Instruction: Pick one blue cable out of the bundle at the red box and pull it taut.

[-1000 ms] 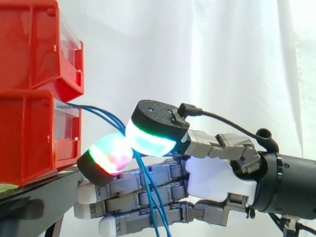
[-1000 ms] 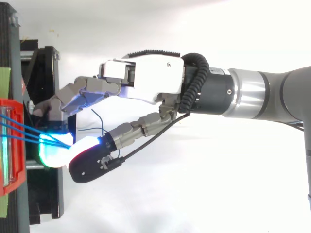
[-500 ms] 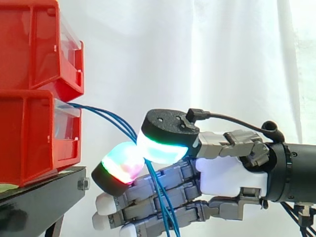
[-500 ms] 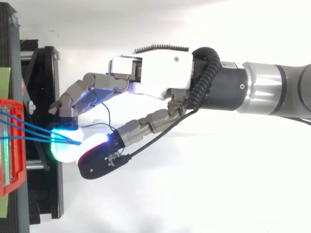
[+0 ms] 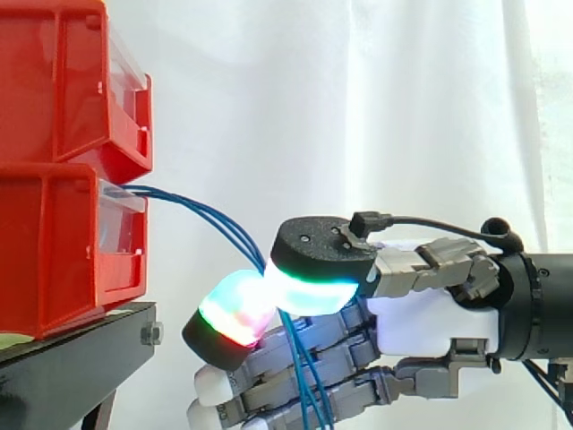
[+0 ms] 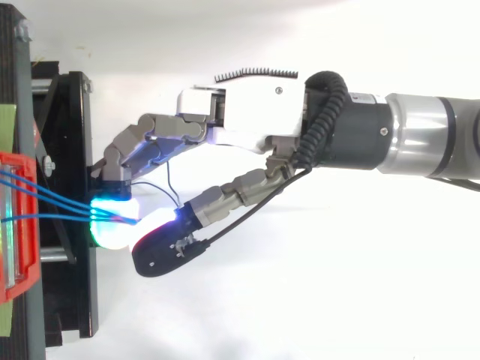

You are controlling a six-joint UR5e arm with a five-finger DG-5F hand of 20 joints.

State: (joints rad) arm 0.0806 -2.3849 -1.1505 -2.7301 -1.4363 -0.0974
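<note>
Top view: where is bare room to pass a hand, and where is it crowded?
Bare: the white surface between the hand and the view's lower edge, right of the black stand; also along the upper edge. Crowded: between the red box and the fingertips, where the blue cables run.

Black stand (image 5: 81,358) low at left, white curtain (image 5: 358,107) behind the stand, upper red bin (image 5: 72,81) well above the stand, green strip (image 6: 6,124) along the stand's left edge.
</note>
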